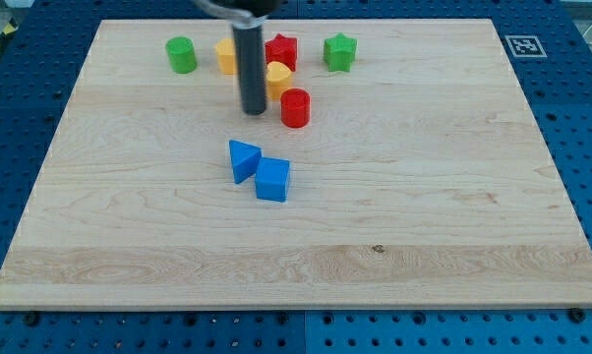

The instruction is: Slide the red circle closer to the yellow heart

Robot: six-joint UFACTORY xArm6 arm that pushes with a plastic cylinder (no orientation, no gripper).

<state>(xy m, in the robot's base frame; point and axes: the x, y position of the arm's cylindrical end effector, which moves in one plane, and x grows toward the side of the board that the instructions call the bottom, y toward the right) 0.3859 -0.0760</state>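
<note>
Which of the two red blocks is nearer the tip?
The red circle, just right of my tip. The red star sits farther up, in the top row.

This looks like a robotics laboratory. A pale wooden tabletop (306, 265) lies on a blue metal perforated base plate (586, 147) with regular holes. A black-and-white square marker tag (522, 45) sits at the board's top right corner, and small coloured test blocks lie on it.

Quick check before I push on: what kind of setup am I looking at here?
Probably a lab tabletop test rig: a wooden board on a blue perforated bench, small coloured blocks like the red circle and yellow heart, with my tip just left of them.
</note>
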